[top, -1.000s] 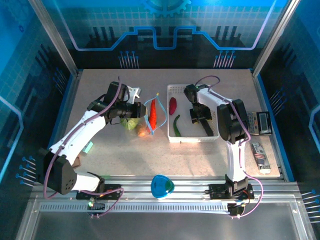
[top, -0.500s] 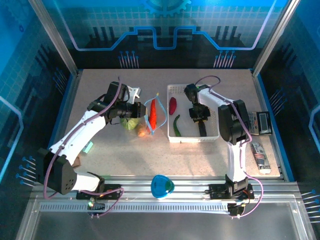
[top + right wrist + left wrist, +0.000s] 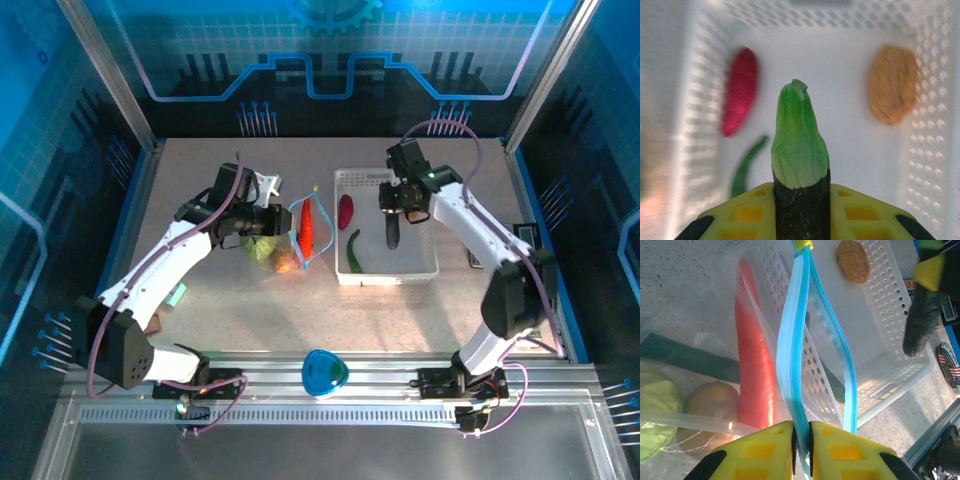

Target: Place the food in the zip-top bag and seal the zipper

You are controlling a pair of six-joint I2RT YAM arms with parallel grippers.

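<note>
Changed: my right claw [image 3: 801, 200] has come up off the floor of the white basket [image 3: 424, 262] with a dark-green cucumber [image 3: 799, 145]. That arm's elbow has swung out to the right, and the left arm has stayed put.
Left claw [image 3: 801, 437]: closed, pinching one strip of the zipper [image 3: 794, 340] partway along, left of the basket.
Zip-top bag [image 3: 700, 315]: I see it held up by the left claw just left of the basket. Its mouth gapes, with the two blue strips apart along most of their length.
Food in the bag: an orange carrot [image 3: 754, 365] just behind the zipper, then a light-green cabbage [image 3: 655, 412], a brown round piece [image 3: 710, 402] and a second dark cucumber [image 3: 690, 360].
Food in the basket: a red chili [image 3: 740, 97] by the left wall, a slim green pepper [image 3: 744, 170] nearer than it, and a tan piece [image 3: 890, 90] toward the right side.
Right claw: clamped on the dark body of the cucumber and held over the middle of the basket. The pale green tip sticks out past the fingers.
</note>
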